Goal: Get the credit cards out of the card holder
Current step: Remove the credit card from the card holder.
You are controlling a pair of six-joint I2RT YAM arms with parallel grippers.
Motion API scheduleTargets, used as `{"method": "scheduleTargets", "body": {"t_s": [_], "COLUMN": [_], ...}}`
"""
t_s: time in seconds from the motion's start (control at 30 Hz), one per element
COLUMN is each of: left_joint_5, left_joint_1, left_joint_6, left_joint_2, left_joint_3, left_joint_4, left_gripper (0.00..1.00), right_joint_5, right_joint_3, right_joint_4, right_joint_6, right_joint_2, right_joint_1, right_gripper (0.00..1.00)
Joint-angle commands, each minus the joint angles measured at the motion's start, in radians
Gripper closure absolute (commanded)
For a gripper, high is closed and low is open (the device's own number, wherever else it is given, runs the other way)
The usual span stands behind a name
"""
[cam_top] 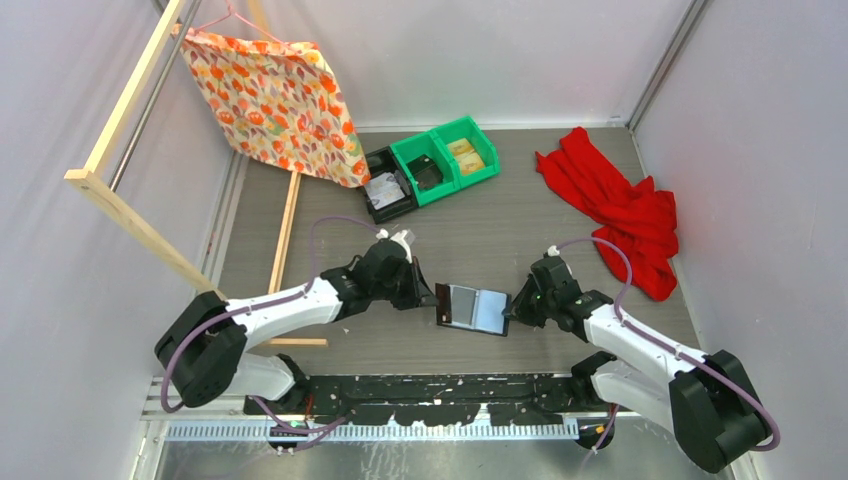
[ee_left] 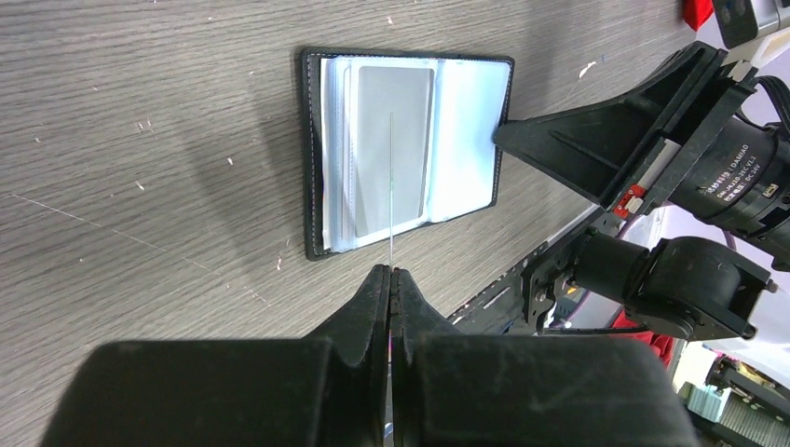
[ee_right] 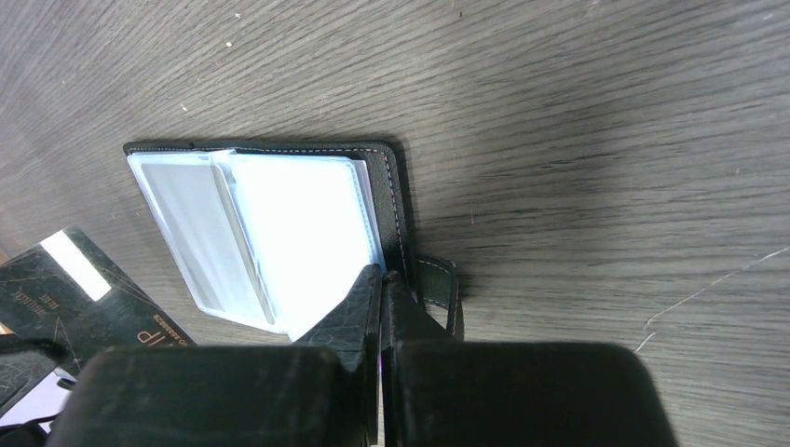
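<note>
The black card holder [cam_top: 473, 308] lies open on the table between my two grippers, its glossy sleeves facing up. A pale grey credit card [ee_left: 396, 140] sits in its sleeves and also shows in the right wrist view [ee_right: 191, 223]. My left gripper [ee_left: 391, 270] is shut on another credit card [ee_left: 391, 186], held just off the holder's left edge and seen edge-on as a thin line. From the right wrist this held card [ee_right: 84, 279] looks dark with a white stripe. My right gripper [ee_right: 384, 273] is shut, its tips resting on the holder's right edge beside the snap tab [ee_right: 438, 284].
At the back stand two green bins [cam_top: 445, 160] and a black bin [cam_top: 388, 190]. A red cloth [cam_top: 615, 205] lies at the right. An orange patterned cloth [cam_top: 275, 95] hangs from a wooden frame [cam_top: 120, 200] at the left.
</note>
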Motion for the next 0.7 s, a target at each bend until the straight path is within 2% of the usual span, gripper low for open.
{"method": "scheduleTargets", "body": {"t_s": [0.0,0.2,0.37,0.47,0.57,0.67], "left_joint_5": [0.019,0.115,0.188,0.204,0.225,0.245], "left_joint_1": [0.004,0.004,0.004,0.004,0.004,0.004], "left_joint_6": [0.02,-0.022,-0.003,0.0,0.007,0.003], "left_joint_2": [0.003,0.07,0.117,0.12,0.123,0.122], "left_joint_3": [0.034,0.03,0.089,0.101,0.111,0.108], "left_joint_4": [0.001,0.141,0.141,0.143,0.136,0.146], "left_gripper": [0.99,1.0,0.99,0.99,0.99,1.0], "right_joint_5": [0.032,0.028,0.021,0.022,-0.004,-0.114], "right_joint_3": [0.026,0.036,0.069,0.089,0.101,0.108], "right_joint_4": [-0.039,-0.057,-0.103,-0.119,-0.109,-0.055], "right_joint_6": [-0.018,-0.022,-0.025,-0.025,-0.029,-0.029], "right_joint_2": [-0.006,-0.026,-0.106,-0.2,-0.272,-0.291], "right_joint_1": [-0.004,-0.004,-0.004,-0.015,-0.031,-0.037], "right_gripper": [0.99,0.97,0.71,0.58,0.5,0.46]}}
